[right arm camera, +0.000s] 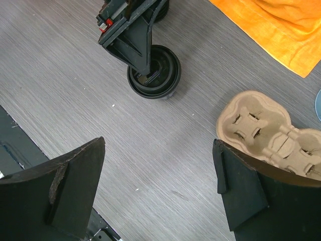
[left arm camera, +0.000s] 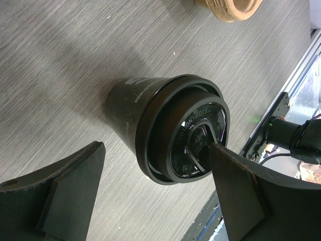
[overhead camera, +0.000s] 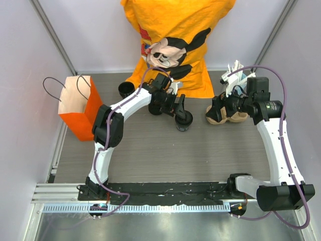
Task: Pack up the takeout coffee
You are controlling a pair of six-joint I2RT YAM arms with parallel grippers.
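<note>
The takeout coffee (overhead camera: 184, 121) stands on the tabletop (overhead camera: 150, 155) between the left fingers (left arm camera: 75, 175), spread wide and gripping nothing; one finger sits at the rim of the lid (left arm camera: 198, 138), so an uneven squeeze may tip the cup or pop it off; the right fingers (right arm camera: 70, 186) hang open, empty.

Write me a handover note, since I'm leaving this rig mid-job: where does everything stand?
Left pincer: open, straddling the coffee cup, not yet closed on it.
Right pincer: open, empty, over the table beside the cardboard cup carrier.
The lidded cup stands upright mid-table; the orange bag stands open at the left edge.
Done: nothing packed.
Left: grip the cup, put it in the bag.
</note>
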